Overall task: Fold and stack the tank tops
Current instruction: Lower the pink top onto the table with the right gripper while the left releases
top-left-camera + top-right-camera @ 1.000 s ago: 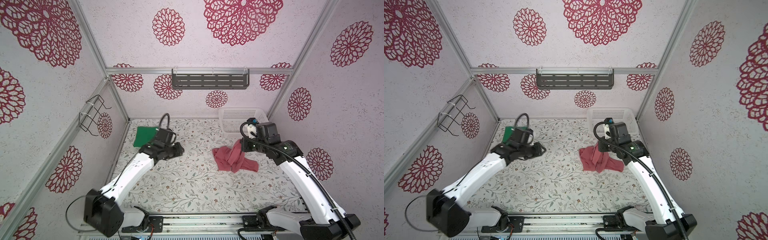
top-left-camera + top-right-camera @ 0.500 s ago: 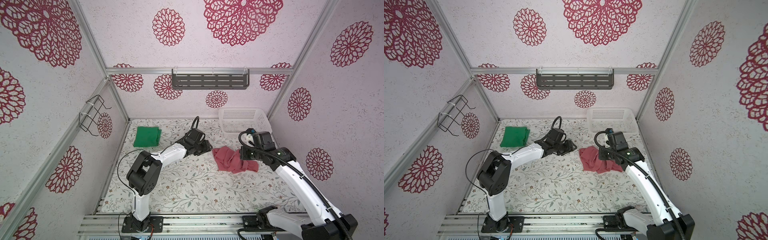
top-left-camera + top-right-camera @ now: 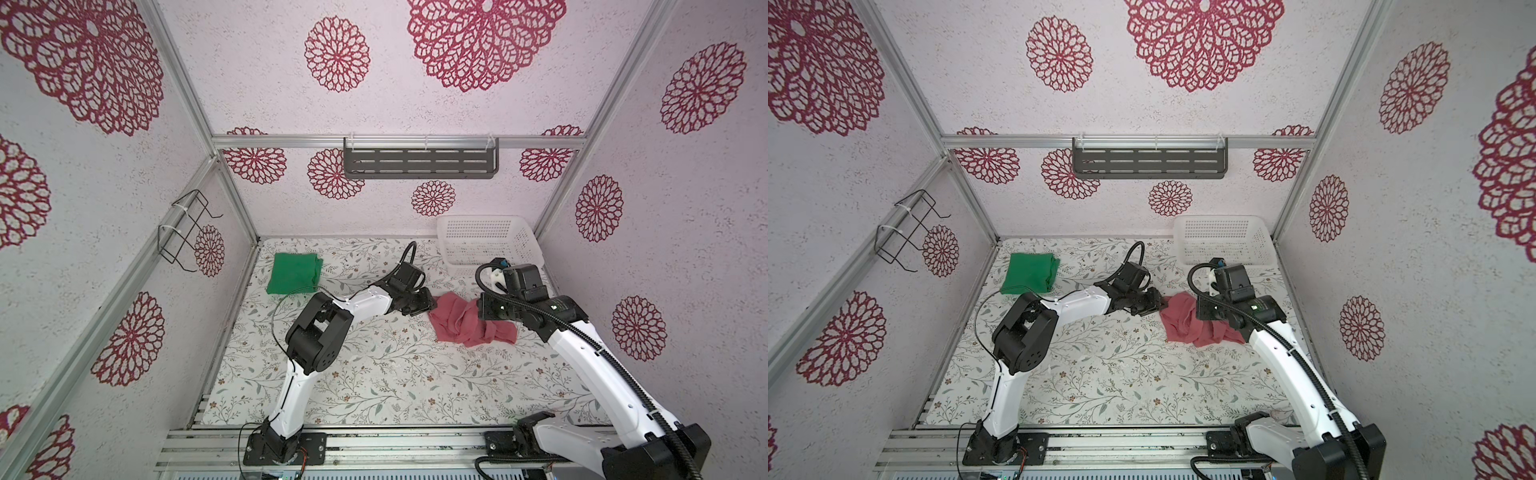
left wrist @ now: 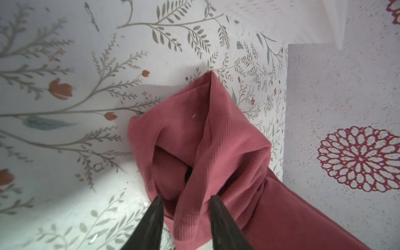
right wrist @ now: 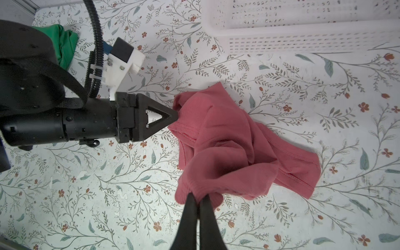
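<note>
Two tank tops on the worktop point(image 3: 374, 374): the red tank top point(image 3: 457, 324) crumpled just before the white basket point(image 3: 490, 249), long axis along its front wall; the green tank top point(image 3: 295, 272) folded, well left of the basket. My right tool point(image 5: 198, 198) pinches red cloth; my left tool point(image 4: 186, 198), spread, straddles the red's leftmost fold.

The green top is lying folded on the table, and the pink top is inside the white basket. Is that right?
Not quite. The pink top is not inside the white basket; it lies crumpled on the table near it, as both top views show. The green top is lying folded on the table.
</note>
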